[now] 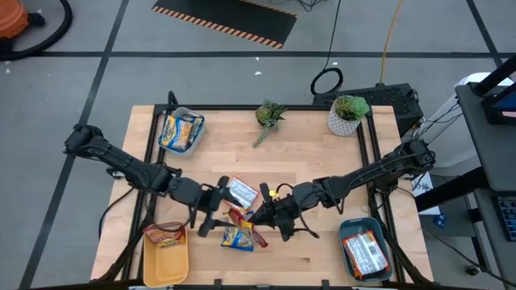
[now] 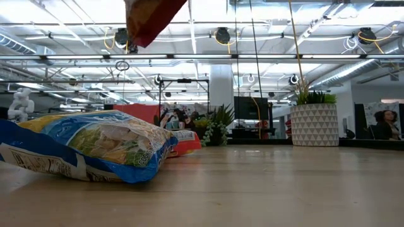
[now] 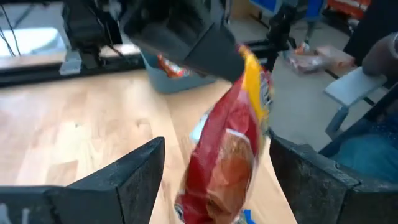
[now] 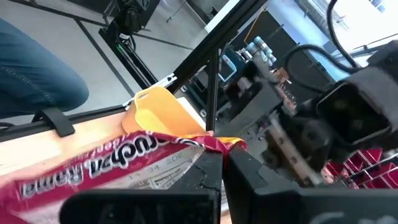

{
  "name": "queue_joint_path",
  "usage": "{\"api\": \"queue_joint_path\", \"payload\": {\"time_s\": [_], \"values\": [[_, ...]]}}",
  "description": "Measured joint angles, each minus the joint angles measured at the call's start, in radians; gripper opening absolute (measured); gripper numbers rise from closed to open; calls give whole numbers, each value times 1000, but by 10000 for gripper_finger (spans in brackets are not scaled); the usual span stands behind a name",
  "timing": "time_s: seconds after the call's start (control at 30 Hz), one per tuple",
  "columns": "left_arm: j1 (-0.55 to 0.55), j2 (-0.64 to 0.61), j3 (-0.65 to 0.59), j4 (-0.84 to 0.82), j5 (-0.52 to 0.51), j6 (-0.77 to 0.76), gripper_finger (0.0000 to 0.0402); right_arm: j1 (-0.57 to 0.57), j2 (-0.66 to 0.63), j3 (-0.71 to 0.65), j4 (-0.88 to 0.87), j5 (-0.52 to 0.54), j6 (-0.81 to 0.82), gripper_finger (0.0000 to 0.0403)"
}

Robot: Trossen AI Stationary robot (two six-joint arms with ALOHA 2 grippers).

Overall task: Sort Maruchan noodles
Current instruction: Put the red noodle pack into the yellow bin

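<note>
Red-and-yellow crinkly plastic ramen packet (image 3: 233, 155) pinched by right hand (image 1: 260, 214), hung long axis vertical between spread fingers of left hand (image 1: 211, 216); handover favoured.

Both arms reach inward mid-table (nearly meeting), left tool (image 1: 211, 216) spread wide, right tool (image 1: 260, 216) clamped.

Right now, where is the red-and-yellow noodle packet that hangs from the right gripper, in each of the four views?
High view: red-and-yellow packet at table centre, between both grippers.
Low view: packet hanging at the top edge.
Left wrist view: packet between the open left fingers.
Right wrist view: packet pinched by the right gripper.
Shared landmark: yellow bin, also.
</note>
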Motion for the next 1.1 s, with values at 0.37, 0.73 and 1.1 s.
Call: {"api": "queue_joint_path", "payload": {"time_s": [0.37,0.73,1.1], "values": [[75,100,3,39,238,-21,296,-2,0,0,-8,3,0,0],[101,125,3,62,244,-25,276,-15,0,0,-32,8,6,0],[101,125,3,48,248,11,142,-20,0,0,-45,18,12,0]]}}
